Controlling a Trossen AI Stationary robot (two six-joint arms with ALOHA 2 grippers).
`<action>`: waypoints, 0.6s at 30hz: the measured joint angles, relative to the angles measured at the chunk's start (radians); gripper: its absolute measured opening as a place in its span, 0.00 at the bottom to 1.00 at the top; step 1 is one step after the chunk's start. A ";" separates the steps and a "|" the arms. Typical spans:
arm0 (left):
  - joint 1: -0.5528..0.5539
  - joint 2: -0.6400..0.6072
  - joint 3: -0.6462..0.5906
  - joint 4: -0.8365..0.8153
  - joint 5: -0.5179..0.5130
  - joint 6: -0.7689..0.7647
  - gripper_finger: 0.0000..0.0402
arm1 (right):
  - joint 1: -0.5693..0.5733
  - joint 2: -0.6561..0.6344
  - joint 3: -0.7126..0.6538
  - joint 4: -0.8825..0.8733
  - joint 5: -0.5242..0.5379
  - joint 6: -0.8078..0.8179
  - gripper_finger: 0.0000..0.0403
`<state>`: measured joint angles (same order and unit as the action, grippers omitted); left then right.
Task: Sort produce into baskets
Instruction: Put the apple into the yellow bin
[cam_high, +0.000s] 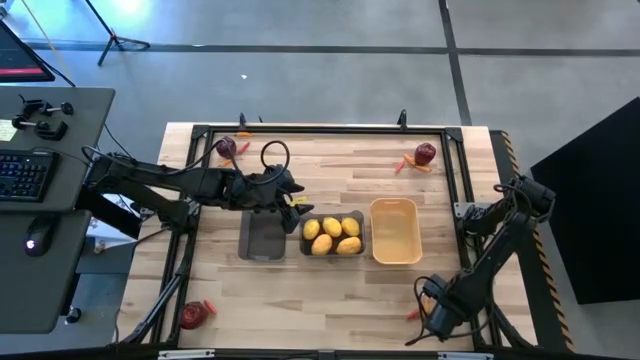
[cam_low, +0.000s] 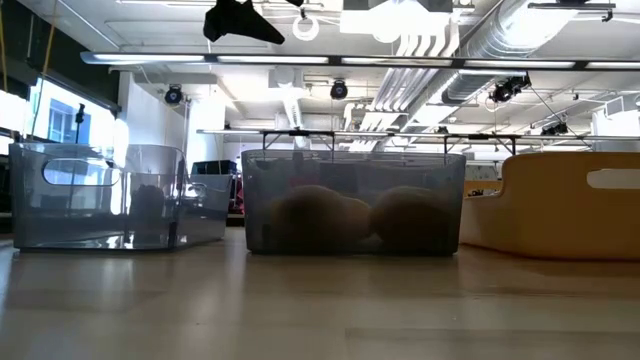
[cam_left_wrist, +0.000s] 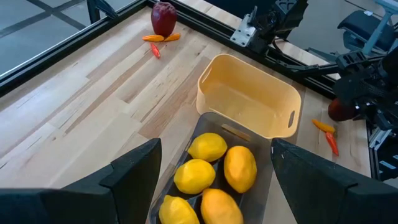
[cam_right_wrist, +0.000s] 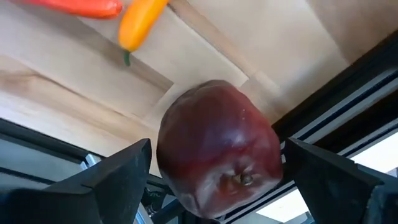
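Note:
Three bins stand in a row mid-table: an empty dark grey bin (cam_high: 262, 238), a grey bin (cam_high: 333, 250) holding several yellow lemons (cam_left_wrist: 198, 174), and an empty orange-yellow bin (cam_high: 394, 232). My left gripper (cam_high: 290, 200) hovers open and empty above the lemon bin. My right gripper (cam_high: 430, 315) is low at the table's near right edge. Its open fingers stand close on either side of a dark red apple (cam_right_wrist: 217, 155), with a thin gap showing on each side. Two small peppers (cam_right_wrist: 140, 18) lie just beyond that apple.
More apples lie with small peppers at the far left (cam_high: 226, 148), the far right (cam_high: 426, 153) and the near left corner (cam_high: 192, 315). A black frame rail (cam_high: 320, 130) runs around the table top. Bare wood lies between the bins and the far rail.

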<state>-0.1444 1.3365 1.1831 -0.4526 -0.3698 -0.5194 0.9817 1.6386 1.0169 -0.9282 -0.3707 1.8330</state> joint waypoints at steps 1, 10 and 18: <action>0.000 0.000 0.000 0.000 0.000 0.000 0.72 | 0.002 0.001 -0.008 0.011 -0.002 0.002 0.89; 0.000 0.000 0.000 0.000 0.000 0.000 0.72 | 0.000 0.002 -0.050 0.085 -0.041 0.001 0.89; 0.000 0.000 0.000 0.003 0.026 0.000 0.72 | 0.000 -0.004 -0.050 0.083 -0.030 0.000 0.62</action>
<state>-0.1440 1.3365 1.1831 -0.4495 -0.3434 -0.5193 0.9817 1.6347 0.9672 -0.8448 -0.4008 1.8331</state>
